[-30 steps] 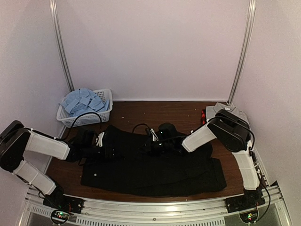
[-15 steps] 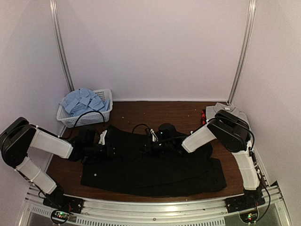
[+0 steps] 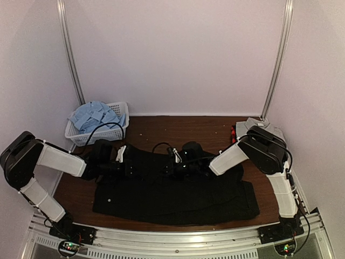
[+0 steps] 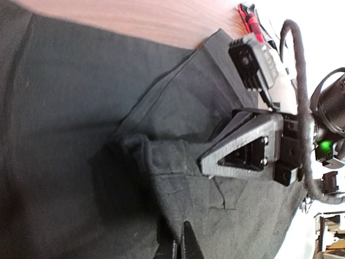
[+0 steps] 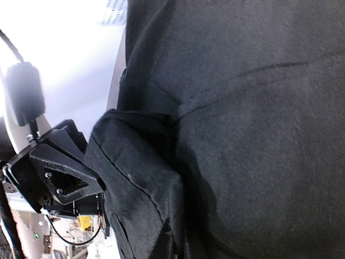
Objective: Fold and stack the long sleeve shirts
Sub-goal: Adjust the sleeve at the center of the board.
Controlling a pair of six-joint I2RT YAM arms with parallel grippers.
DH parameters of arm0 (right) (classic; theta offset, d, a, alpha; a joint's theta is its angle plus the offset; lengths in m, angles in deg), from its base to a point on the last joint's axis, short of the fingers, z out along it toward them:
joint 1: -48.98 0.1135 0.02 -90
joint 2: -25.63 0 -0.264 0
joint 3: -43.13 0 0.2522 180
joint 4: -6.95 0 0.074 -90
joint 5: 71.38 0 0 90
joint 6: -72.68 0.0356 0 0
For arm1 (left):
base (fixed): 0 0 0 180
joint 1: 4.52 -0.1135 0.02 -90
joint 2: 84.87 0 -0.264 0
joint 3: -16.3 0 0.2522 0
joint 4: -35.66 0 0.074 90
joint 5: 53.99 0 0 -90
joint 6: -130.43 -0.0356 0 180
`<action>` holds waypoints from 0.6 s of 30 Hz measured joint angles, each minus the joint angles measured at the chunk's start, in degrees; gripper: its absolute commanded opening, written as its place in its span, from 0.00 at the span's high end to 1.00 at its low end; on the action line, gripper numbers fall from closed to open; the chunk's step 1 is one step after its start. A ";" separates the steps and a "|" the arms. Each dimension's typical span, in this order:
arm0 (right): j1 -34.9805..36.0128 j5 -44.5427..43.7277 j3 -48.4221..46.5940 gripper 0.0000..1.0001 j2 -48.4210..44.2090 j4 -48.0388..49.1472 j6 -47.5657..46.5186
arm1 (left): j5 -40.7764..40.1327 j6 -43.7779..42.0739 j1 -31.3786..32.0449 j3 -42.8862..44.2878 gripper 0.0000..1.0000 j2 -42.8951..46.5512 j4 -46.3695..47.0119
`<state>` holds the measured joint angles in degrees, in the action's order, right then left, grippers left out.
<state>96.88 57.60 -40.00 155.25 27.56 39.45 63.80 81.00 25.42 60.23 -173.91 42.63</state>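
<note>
The black long sleeve shirt [image 3: 178,197] lies spread across the table, its upper part bunched between the two arms. My left gripper [image 3: 131,160] is low on the shirt's left shoulder area. In the left wrist view my left gripper [image 4: 181,245] is shut on a raised fold of the black cloth [image 4: 161,167]. My right gripper [image 3: 173,164] faces it from the right, and in the right wrist view my right gripper [image 5: 186,251] is shut on a thick fold [image 5: 135,178] of the same shirt. A light blue shirt [image 3: 96,115] is heaped in the basket. A grey shirt [image 3: 259,127] lies folded at the back right on a red plaid one [image 3: 233,132].
The white mesh basket [image 3: 99,136] stands at the back left corner of the brown table [image 3: 178,127]. Walls close the table in on the left, back and right. Cables loop over both wrists near the shirt's middle.
My left gripper has slid a little right along the shirt and its jaws have closed on the cloth fold. The right arm has stayed almost still.
</note>
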 measured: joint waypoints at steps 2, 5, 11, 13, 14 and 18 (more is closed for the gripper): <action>0.00 -0.11 0.66 0.67 -0.57 -0.31 -0.44 | -0.24 -1.81 -0.11 2.27 1.00 0.24 -3.37; -0.07 -0.57 1.92 0.54 -2.19 -1.20 -1.88 | -0.17 -5.03 -1.18 6.47 1.00 1.16 -10.32; -0.37 -2.21 5.90 0.43 -9.38 -4.52 -6.10 | 2.43 -12.37 -7.06 13.57 1.00 3.06 -23.30; -0.72 -3.17 7.08 0.42 -12.33 -6.03 -7.91 | 3.78 -14.97 -8.35 15.32 1.00 3.04 -27.34; -0.94 -3.61 7.41 0.42 -13.55 -6.88 -8.87 | 4.66 -16.28 -8.74 16.13 1.00 2.99 -29.29; -2.14 -6.01 8.37 0.41 -17.66 -9.86 -12.63 | 7.28 -21.94 -8.90 20.00 1.00 1.38 -37.40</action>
<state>94.73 51.59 -31.62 137.59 17.70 26.82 71.08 59.06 16.52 80.23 -172.53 5.23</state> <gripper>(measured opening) 0.585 0.012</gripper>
